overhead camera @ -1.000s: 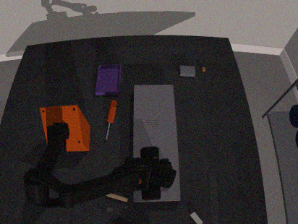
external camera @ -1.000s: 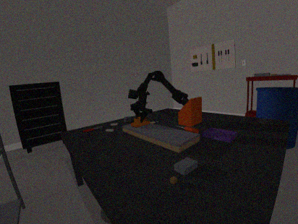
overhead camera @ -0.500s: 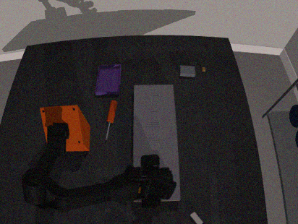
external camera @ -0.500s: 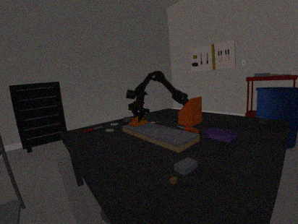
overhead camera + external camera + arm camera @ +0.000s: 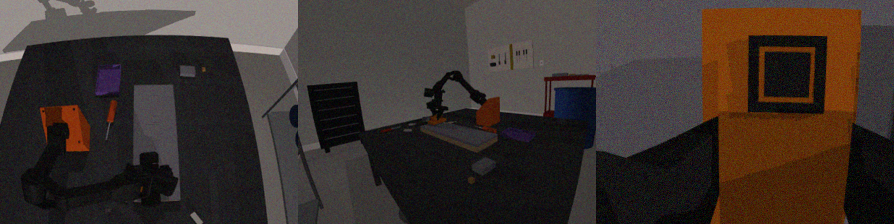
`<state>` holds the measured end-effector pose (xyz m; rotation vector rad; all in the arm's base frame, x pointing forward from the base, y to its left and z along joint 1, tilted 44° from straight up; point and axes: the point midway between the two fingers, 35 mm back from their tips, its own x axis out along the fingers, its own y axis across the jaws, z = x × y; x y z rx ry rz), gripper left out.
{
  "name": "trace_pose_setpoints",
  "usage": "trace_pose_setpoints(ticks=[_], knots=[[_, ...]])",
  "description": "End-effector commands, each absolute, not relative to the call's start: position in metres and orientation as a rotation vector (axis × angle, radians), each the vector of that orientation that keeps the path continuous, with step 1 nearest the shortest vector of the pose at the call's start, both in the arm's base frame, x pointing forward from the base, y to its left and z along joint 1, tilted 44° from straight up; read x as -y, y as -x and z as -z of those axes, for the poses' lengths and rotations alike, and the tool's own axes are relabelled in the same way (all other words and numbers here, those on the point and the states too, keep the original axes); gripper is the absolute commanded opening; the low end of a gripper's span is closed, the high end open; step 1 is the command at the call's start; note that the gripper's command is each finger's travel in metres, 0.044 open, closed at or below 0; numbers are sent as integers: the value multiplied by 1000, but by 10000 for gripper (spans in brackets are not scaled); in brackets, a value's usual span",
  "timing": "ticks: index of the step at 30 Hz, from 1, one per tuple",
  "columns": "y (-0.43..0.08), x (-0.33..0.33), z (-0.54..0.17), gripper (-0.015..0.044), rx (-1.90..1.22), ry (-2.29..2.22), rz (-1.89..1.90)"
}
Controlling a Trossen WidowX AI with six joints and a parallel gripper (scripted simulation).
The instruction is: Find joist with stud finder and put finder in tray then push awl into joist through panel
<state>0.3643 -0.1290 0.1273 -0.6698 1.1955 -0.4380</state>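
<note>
Largest first: floor panel is lying below the gripper, its long flat grey top running away from it.

Purple tray is sitting well apart from the gripper, off to one side of the panel and past its own handled tool neighbour.

Stud finder is riding between the fingers, over the panel end nearest the gripper. Gripper is clenching it, one dark finger pressing on each side. Can't tell if its underside is touching the panel.

Handling, my read: it should be behaving like light, stiff plastic, not fragile, maybe a bit slippery on smooth flanks. Best grip is staying on the two parallel sides of the body, low and centred, keeping the display uncovered and the sole flat.

Looks: boxy orange body, wider head, square black-framed display with a thin orange inner border and dark centre. Shadow is crossing the lower body.

Orange-handled tool is lying apart from the gripper, between it and the tray, thin metal shaft pointing gripper-side. Likely a screwdriver; can't confirm the tip.
</note>
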Motion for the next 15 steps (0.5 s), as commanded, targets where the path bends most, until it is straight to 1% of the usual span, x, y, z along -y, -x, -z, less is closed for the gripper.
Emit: trace_pose_setpoints(ticks=[1,8,15], knots=[[-370,109,-156,0,-1158,668,444],[-363,80,-191,0,-1155,669,448],[-363,73,-193,0,-1158,675,435]])
